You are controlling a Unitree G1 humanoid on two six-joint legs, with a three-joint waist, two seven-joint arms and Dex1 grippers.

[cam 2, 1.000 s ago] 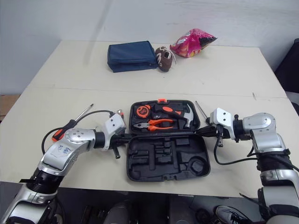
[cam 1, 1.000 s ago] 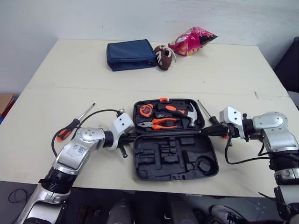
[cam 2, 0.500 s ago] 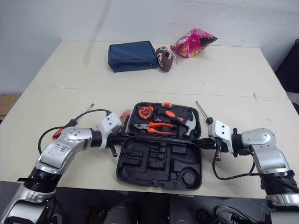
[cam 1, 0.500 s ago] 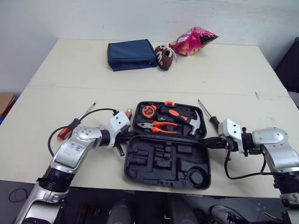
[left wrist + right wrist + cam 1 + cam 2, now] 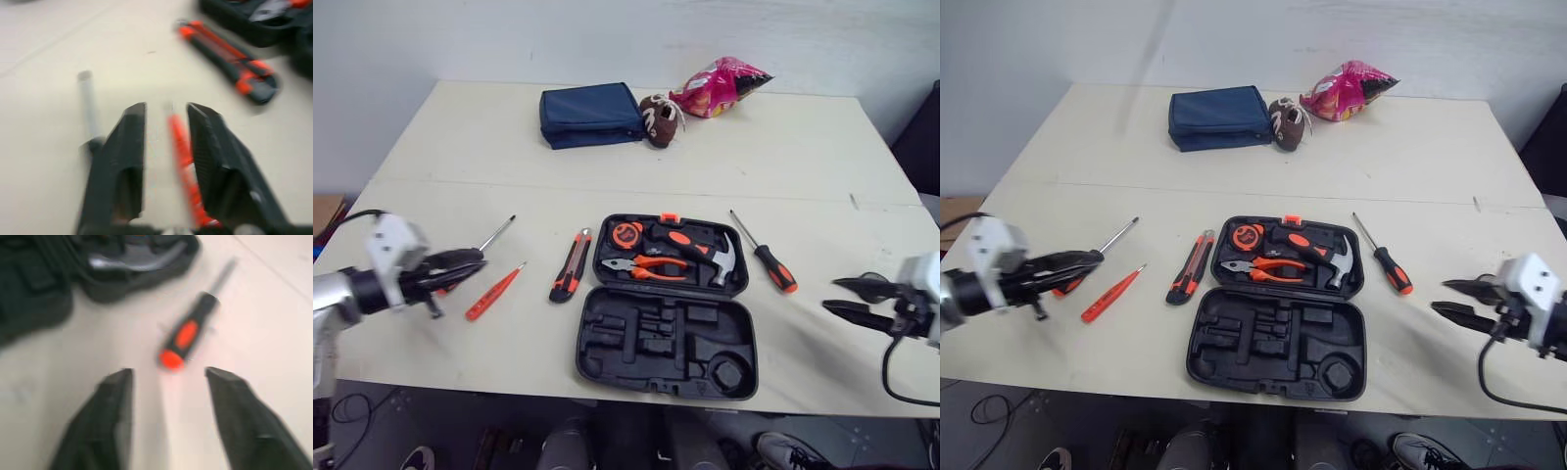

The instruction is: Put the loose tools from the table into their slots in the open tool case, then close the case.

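Both arms have drawn back from the flanks of the open black plastic tool case [image 5: 666, 338] and now sit well out to either side of it.

Nearest, the case's front half shows only empty moulded slots. Left of the case, the left end effector [image 5: 465, 264] has its fingers apart and holds nothing. Its wrist view looks along them at the slim orange tester screwdriver [image 5: 493, 292]. Right of the case, the right end effector [image 5: 829, 294] is likewise spread and empty, facing the black-and-orange screwdriver [image 5: 773, 262].

A black-and-orange utility knife [image 5: 571, 265] lies just left of the case. A long steel-shafted screwdriver [image 5: 497, 233] lies further left, its handle partly hidden behind the left end effector.

The case's far half already holds orange-handled pliers [image 5: 646, 264], a hammer [image 5: 690, 242] and a round tape measure [image 5: 625, 233]. By my reckoning four tools remain loose on the cream bench [image 5: 460, 157], and the closing is undone.

Nothing blocks their paths. Well beyond the case sit a navy fabric pouch [image 5: 590, 115], a small brown shoe and a pink snack bag [image 5: 720, 85].
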